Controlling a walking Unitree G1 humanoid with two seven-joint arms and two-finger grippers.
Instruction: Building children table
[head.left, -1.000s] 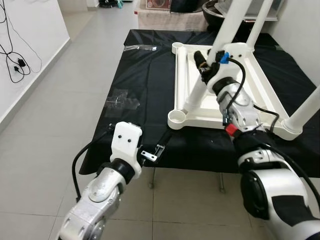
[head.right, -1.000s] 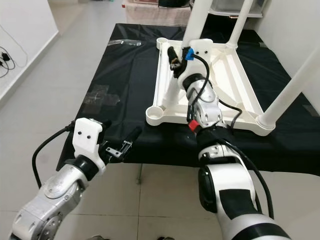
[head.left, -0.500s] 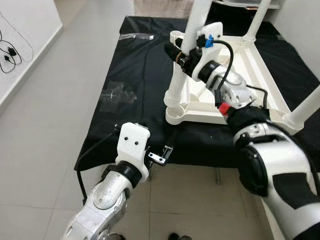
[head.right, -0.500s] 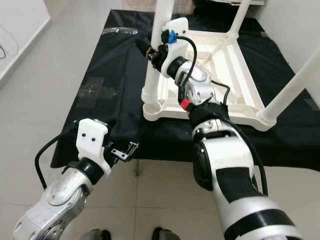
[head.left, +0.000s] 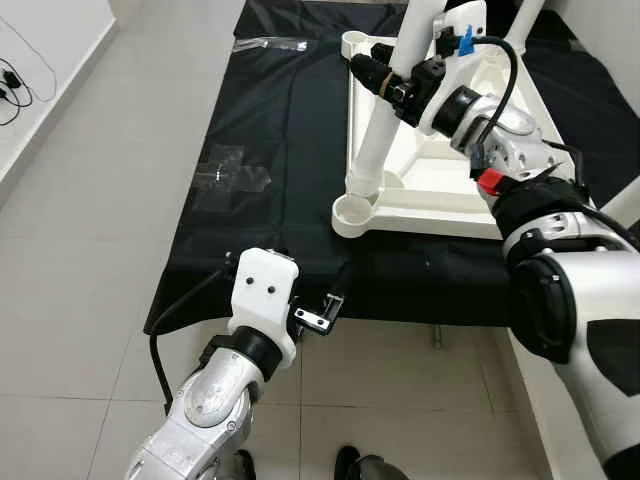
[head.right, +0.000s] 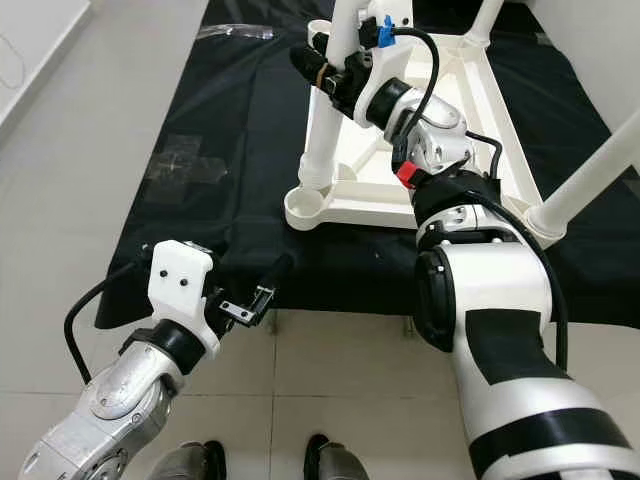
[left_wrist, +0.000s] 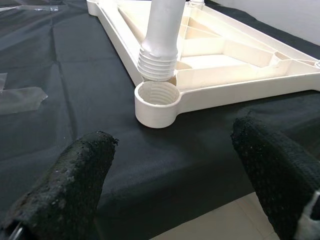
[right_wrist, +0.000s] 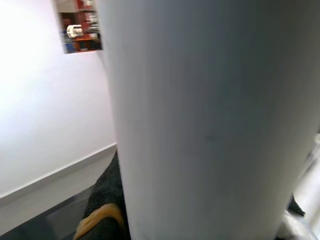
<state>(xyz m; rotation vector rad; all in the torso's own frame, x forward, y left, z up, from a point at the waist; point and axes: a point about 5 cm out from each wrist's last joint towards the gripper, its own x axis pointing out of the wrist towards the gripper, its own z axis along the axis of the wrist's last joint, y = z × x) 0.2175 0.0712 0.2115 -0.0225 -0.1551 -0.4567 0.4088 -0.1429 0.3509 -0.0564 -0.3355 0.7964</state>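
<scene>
**Leg brought down beside the empty corner socket**

Progress since a second ago: the right gripper (head.left: 392, 80) has shifted the white leg (head.left: 375, 150) a little and tilted it slightly more upright at the frame's near-left corner. Half a second ago its lower end already stood by that corner; now the left wrist view shows the threaded tip (left_wrist: 156, 65) hanging just above the frame, touching or nearly touching the rim of the open socket (left_wrist: 157, 95) on its far side rather than sitting inside it. By my reading, that means the placing step is almost done, but the thread has not yet caught, so the leg needs a small shift toward the socket's centre before any turning.

The upturned table top (head.left: 440, 190) lies on the black-covered desk (head.left: 260, 130), in the upper centre of the left eye view, with other legs already standing up at its far and right corners.

The right fingers are pressed against the leg's upper shaft, pinching it; the right wrist view is mostly blank white tube, so the exact contact is hard to judge. The left gripper (head.left: 320, 312) hovers at the desk's near edge, lower centre of the frame, its fingers (left_wrist: 65, 185) spread wide and holding nothing, the socket framed between them but well apart.
</scene>
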